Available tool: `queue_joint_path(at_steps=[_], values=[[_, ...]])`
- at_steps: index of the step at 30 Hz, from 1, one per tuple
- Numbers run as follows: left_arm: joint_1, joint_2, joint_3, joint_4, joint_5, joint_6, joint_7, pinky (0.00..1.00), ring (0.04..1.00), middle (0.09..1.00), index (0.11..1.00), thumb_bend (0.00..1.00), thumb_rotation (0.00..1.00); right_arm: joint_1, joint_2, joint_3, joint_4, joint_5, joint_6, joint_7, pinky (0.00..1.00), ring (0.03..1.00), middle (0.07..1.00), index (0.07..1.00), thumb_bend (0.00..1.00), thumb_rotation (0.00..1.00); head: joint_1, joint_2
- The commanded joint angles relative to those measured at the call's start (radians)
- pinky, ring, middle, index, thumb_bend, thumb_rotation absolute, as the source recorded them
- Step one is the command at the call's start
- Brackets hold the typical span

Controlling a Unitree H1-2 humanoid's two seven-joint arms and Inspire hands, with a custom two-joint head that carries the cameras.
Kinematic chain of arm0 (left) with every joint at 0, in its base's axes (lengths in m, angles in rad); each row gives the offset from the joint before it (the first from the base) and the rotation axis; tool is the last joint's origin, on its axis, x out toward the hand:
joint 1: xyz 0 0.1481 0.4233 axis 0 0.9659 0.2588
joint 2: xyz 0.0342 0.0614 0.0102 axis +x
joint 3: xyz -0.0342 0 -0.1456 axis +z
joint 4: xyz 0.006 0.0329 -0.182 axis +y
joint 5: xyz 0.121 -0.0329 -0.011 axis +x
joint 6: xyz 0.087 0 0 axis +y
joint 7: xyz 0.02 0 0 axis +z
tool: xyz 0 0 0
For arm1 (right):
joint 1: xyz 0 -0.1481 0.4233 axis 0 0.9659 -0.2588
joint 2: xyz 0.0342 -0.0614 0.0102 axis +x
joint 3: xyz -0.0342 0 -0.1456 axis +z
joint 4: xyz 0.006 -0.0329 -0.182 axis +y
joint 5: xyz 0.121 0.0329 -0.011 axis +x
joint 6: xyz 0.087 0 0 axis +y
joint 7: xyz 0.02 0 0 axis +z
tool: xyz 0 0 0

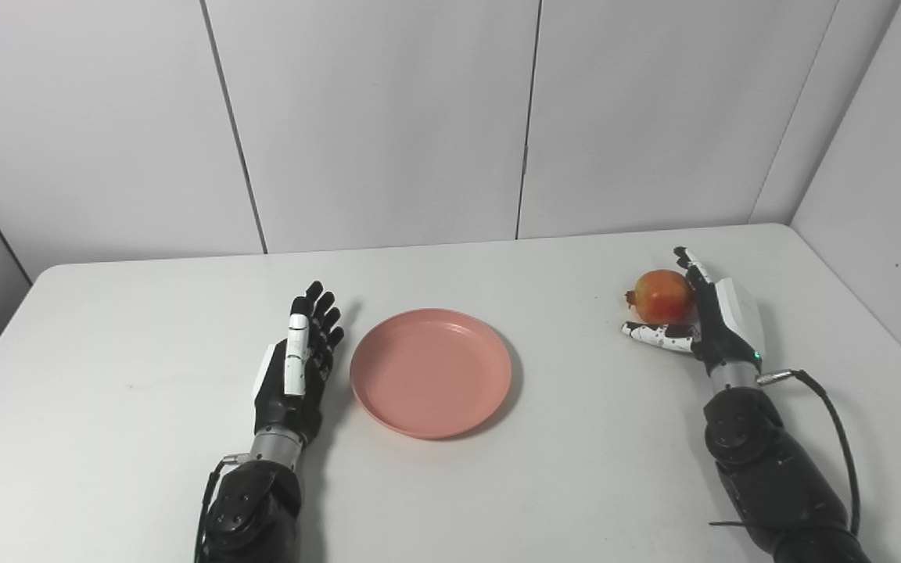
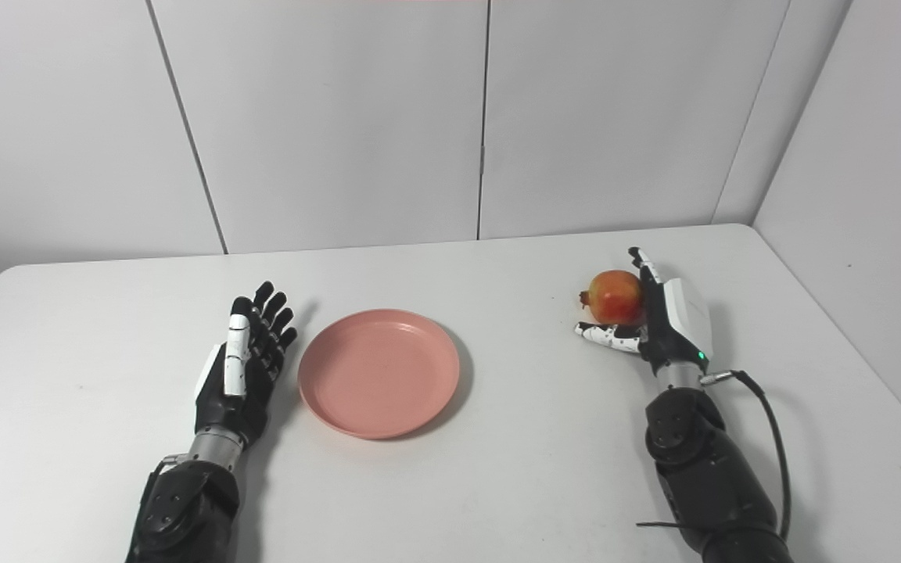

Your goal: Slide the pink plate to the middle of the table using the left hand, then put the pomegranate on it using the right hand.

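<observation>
The plate [image 1: 431,372] lay mid-desk [image 1: 106,352]. The left hand [image 1: 298,367] rested just beside it, fingers [image 1: 324,313] released and straight. The right hand [image 1: 712,320] cupped the pomegranate [image 1: 662,295] at the desk's right, fingers not yet clenched.

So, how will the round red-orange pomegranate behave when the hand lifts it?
The round red-orange pomegranate looks rigid and smooth-skinned, so it may slip in a loose hold. Being nearly spherical, it would probably roll if released on the shallow pink plastic plate. The right hand cups it from one side.
</observation>
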Motion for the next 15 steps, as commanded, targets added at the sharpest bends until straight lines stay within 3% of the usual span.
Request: queue_joint_path(at_steps=[1,9,10,11,12,15], values=[[-0.013,0.005,-0.005,-0.025,0.0,-0.002,-0.005,0.99,1.0,1.0,1.0,0.59,1.0,-0.066,-0.006,-0.003,-0.004,-0.018,-0.068,-0.075,0.71,0.79,0.813,0.821,0.73,0.11,0.001,0.002],[-0.012,0.009,-0.008,-0.024,-0.001,-0.006,-0.013,0.99,1.0,1.0,1.0,0.59,1.0,-0.084,0.008,-0.005,0.041,-0.029,-0.114,-0.201,0.58,0.68,0.712,0.717,0.62,0.01,0.0,0.004],[-0.012,0.01,-0.008,-0.023,-0.002,-0.005,-0.014,1.0,1.0,1.0,1.0,0.6,1.0,-0.083,0.009,-0.005,0.044,-0.029,-0.122,-0.212,0.55,0.641,0.68,0.698,0.6,0.0,0.0,0.004],[-0.013,0.011,-0.009,-0.023,-0.001,-0.003,-0.012,1.0,1.0,1.0,1.0,0.6,1.0,-0.084,0.008,-0.002,0.048,-0.037,-0.131,-0.23,0.52,0.61,0.652,0.6,0.55,0.06,0.0,0.004],[-0.013,0.011,-0.009,-0.023,-0.001,-0.002,-0.011,0.99,1.0,1.0,1.0,0.6,1.0,-0.084,0.007,0.002,0.051,-0.044,-0.137,-0.243,0.47,0.561,0.544,0.557,0.53,0.02,0.0,0.003],[-0.014,0.01,-0.011,-0.023,0.0,-0.002,-0.008,0.99,1.0,1.0,1.0,0.61,1.0,-0.085,0.005,0.005,0.058,-0.05,-0.147,-0.261,0.41,0.507,0.469,0.536,0.52,0.0,0.001,0.003]])
